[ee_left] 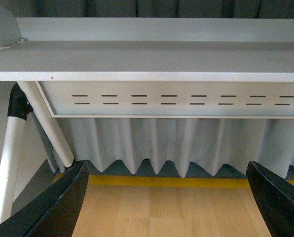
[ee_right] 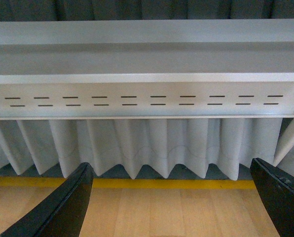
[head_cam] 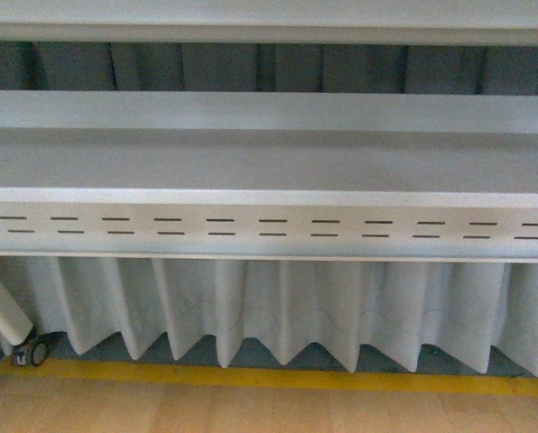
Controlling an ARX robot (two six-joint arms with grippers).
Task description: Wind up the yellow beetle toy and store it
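No sign of yellow beetle toy in any view; whereabouts unknown. Left gripper (ee_left: 166,197) and right gripper (ee_right: 171,197) spread wide, empty, facing slotted shelf (head_cam: 269,221) at 12 o'clock, curtain (head_cam: 278,307) toward 6. Judged unstarted: finding, winding, storing all outstanding.

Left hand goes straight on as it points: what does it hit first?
Probably the white pleated curtain under the slotted panel; nothing lies between the open left hand and it. Depth unclear.
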